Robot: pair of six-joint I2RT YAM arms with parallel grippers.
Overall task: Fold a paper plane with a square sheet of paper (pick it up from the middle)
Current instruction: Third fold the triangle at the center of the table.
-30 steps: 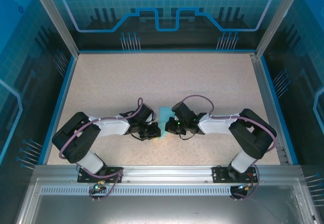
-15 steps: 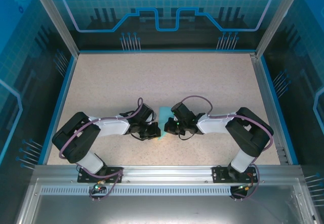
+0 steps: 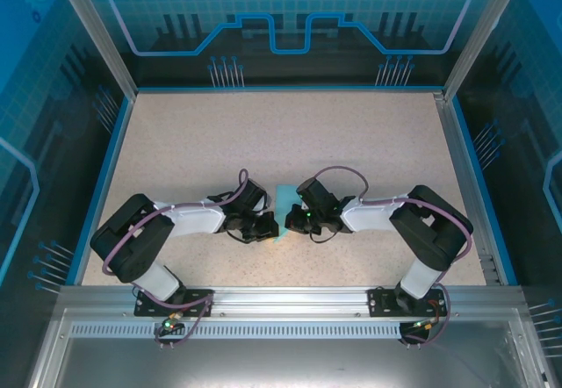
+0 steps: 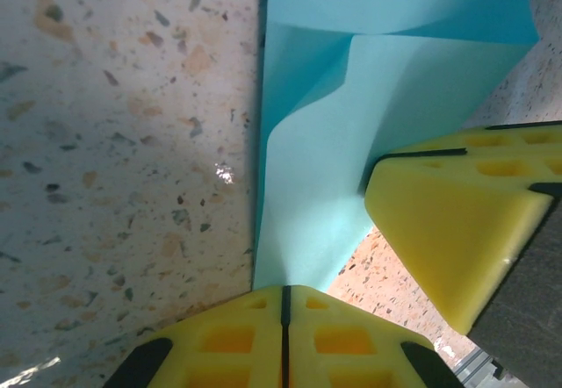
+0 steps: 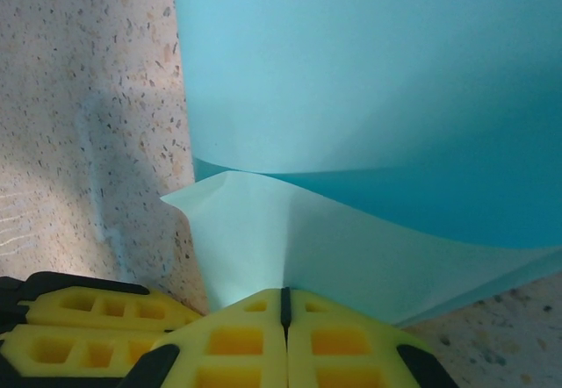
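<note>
Left gripper, right gripper — each pinches (jaws tight) the paper.

Speckled beige table, blue patterned walls

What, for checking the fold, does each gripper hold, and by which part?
Both pinch the square sheet of paper: left gripper its near edge, right gripper the lifted flap's edge.

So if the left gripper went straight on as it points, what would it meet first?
The square sheet of paper that the left gripper pinches; the right gripper's fingers sit just beside that line, depth unclear.
</note>
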